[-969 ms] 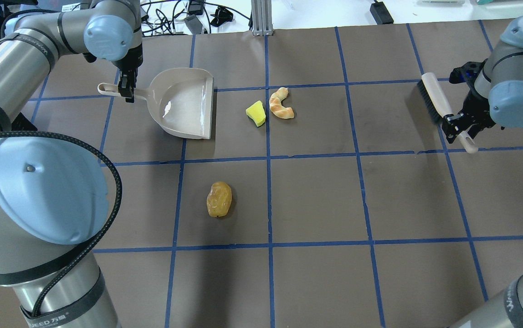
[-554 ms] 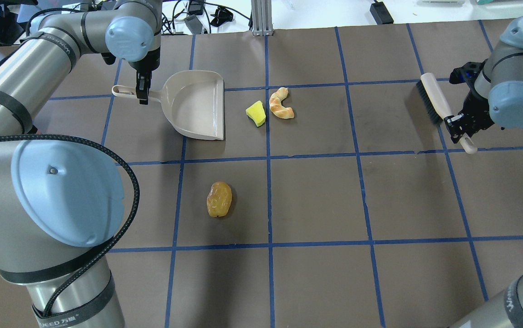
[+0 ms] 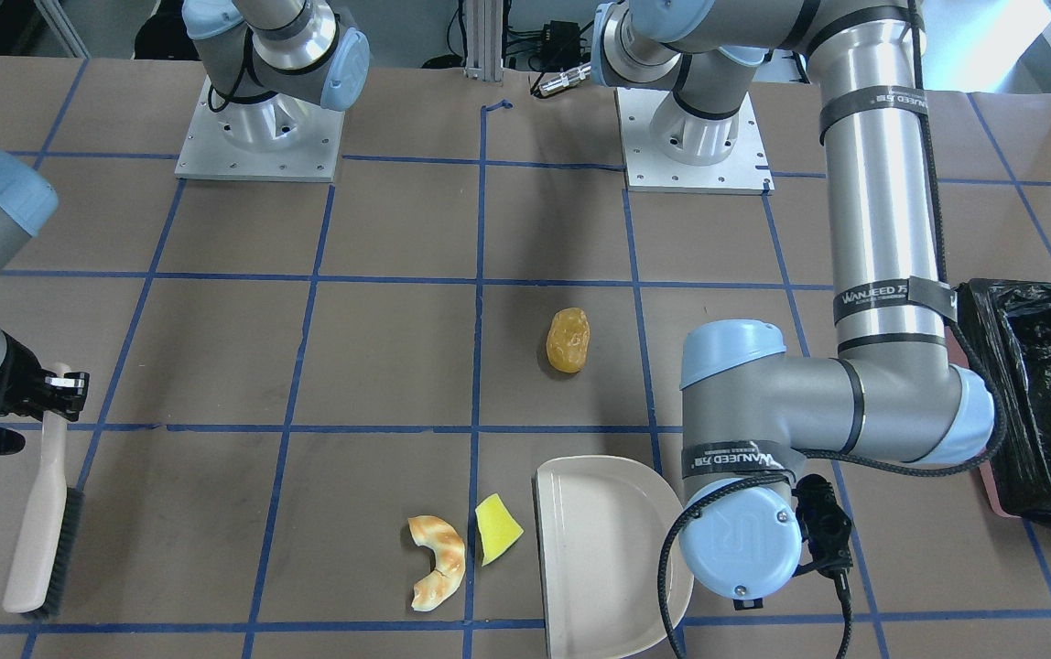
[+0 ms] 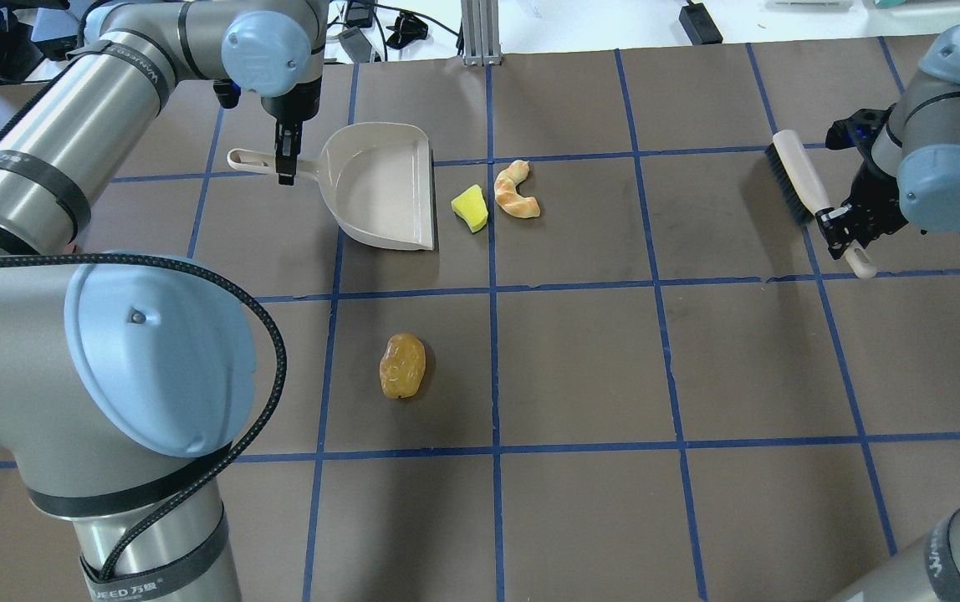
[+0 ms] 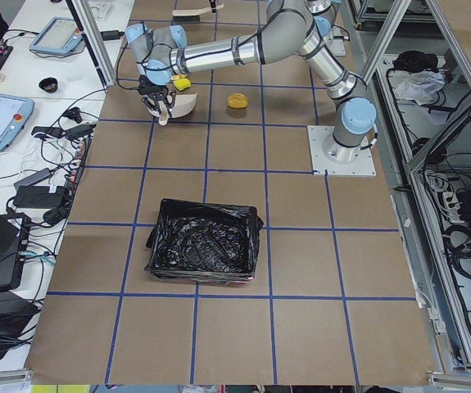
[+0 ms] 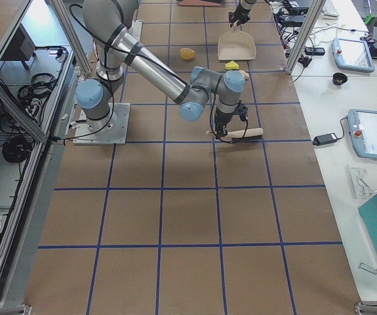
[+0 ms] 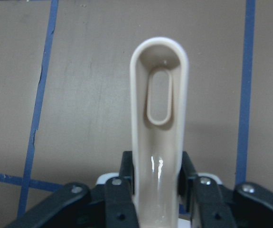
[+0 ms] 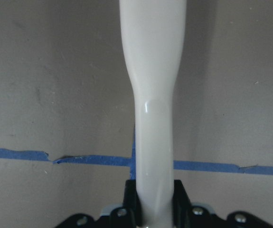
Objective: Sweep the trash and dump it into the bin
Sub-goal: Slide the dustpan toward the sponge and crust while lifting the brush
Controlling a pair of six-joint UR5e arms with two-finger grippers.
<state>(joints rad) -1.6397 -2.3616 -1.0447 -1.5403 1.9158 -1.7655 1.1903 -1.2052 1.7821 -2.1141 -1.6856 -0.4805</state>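
While the left hand (image 4: 283, 170) pinches the slotted handle of the beige plastic dustpan (image 4: 381, 188), fingers pressed against both its sides, the pan's straight open lip faces the yellow wedge (image 4: 470, 208) lying just beside it on the brown tabletop (image 4: 580, 368) ruled with blue tape. Close behind the wedge, on the side away from the pan, lies the curved tan croissant-like piece (image 4: 516, 191). The glossy amber oval lump (image 4: 402, 365) sits apart, nearer the robot.

The right hand (image 4: 844, 232) is clamped on the pale handle of the black-bristled brush (image 4: 796, 177), well off to the right of the trash. No piece is in the pan, and the pink bin lined with crinkled black plastic (image 5: 210, 210) stands well away at the tabletop's left end.

This looks like set-up for the first sweep. Next the brush must cross over, land bristles-down behind the croissant and push both pieces into the pan, its lip held flat. The amber lump will likely need its own pass.
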